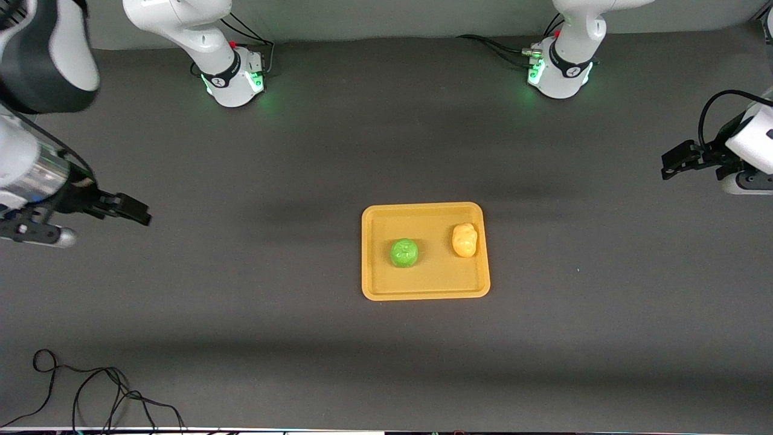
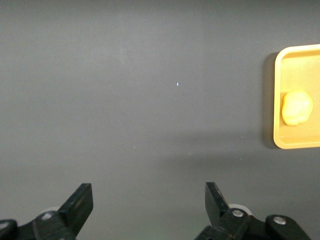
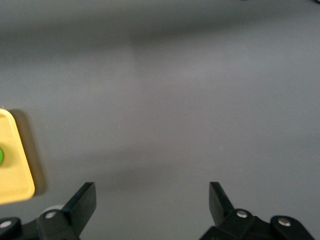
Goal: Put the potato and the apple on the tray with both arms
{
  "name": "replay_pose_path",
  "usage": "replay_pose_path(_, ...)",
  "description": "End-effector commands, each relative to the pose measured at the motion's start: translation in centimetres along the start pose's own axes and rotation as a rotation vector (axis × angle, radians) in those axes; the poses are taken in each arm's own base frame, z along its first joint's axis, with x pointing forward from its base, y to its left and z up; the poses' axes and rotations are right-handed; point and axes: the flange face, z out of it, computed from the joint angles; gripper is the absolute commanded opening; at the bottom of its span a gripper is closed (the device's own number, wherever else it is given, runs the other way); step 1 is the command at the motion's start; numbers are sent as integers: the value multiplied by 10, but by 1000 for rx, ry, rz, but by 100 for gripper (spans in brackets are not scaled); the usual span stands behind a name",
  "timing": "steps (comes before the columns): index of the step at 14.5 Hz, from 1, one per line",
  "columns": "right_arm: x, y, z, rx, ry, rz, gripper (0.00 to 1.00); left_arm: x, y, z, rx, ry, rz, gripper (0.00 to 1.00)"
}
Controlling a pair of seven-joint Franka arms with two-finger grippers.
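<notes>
now apple [image 1: 404, 252], potato [image 1: 464, 240] on tray [image 1: 423, 293]; left gripper [image 2: 150, 205], right gripper [image 3: 152, 202] empty over table, fingers apart.

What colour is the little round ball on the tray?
Bright green apple, clearest in the front view.

A robotics lab: four bench-mounted arms [image 1: 229, 72] on a dark table [image 1: 241, 314].
</notes>
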Motion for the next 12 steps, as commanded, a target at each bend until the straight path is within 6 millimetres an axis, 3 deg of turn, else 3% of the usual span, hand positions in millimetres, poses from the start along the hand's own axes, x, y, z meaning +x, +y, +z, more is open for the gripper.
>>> replay_pose_path(1,-18,22,-33,-10,4,-53,100,2,3,11,-8,14,19,100)
replay_pose_path(4,-28,39,-49,-16,9,-120,100,7,16,25,2,23,46,100)
replay_pose_path(6,-38,36,-58,-19,-1,-130,100,8,18,27,6,20,53,100)
replay_pose_path(12,-42,31,-54,-11,-10,-139,100,8,15,26,6,24,47,100)
